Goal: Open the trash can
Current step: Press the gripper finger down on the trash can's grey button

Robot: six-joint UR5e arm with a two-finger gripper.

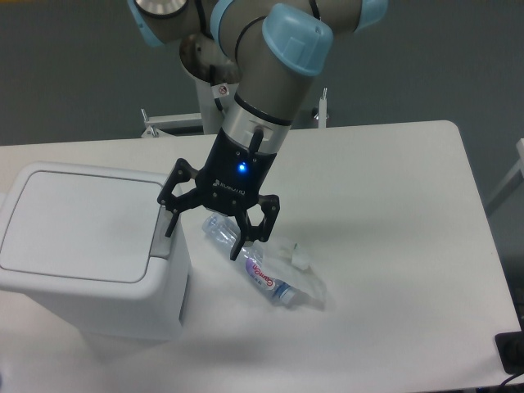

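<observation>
The white trash can (98, 307) stands at the table's left front, its flat lid (78, 221) closed. A grey push-button tab (158, 242) sits at the lid's right rim. My gripper (203, 239) is open and empty, just right of the can. Its left fingertip (169, 228) is at or just above the grey tab; I cannot tell whether it touches. Its right fingertip (237, 250) hangs over the middle of the crushed bottle.
A crushed clear plastic bottle (274, 277) with a blue and red label lies on the white table (393, 213) just right of the can. A dark object (512, 350) sits at the table's front right corner.
</observation>
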